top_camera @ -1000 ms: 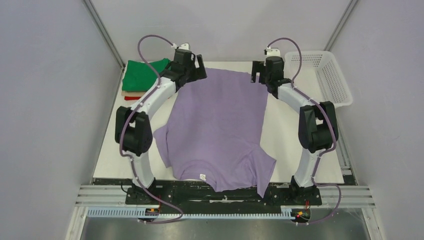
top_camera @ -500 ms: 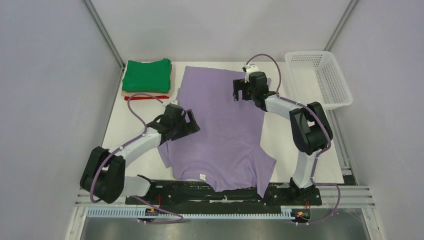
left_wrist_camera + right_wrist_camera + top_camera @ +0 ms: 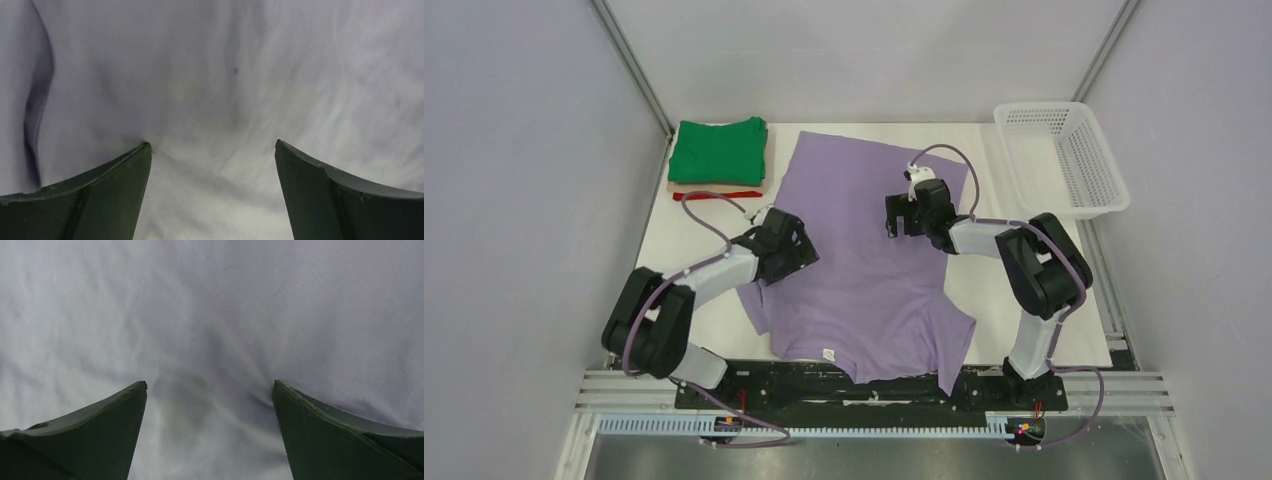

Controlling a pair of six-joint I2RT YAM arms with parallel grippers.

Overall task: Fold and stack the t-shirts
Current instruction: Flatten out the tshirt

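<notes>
Lavender t-shirt (image 3: 864,270) lies flat on white table (image 3: 989,285) — left gripper (image 3: 212,145) and right gripper (image 3: 210,382) both spread wide, empty, low over it.

The overhead camera sits high, above and behind the two arms, and looks down and forward across the whole tabletop (image 3: 979,280). The arm bases lie at the bottom of its view and the far wall at the top. From that distance the purple shirt (image 3: 864,270) shows entire. The camera on the left arm (image 3: 714,272) looks out along its wrist, very close to the cloth, with its own jaws framing the lower corners. The camera on the right arm (image 3: 1034,262) looks the same way, just as close. All three views share the purple shirt, though each wrist view shows only a small patch of it.
</notes>
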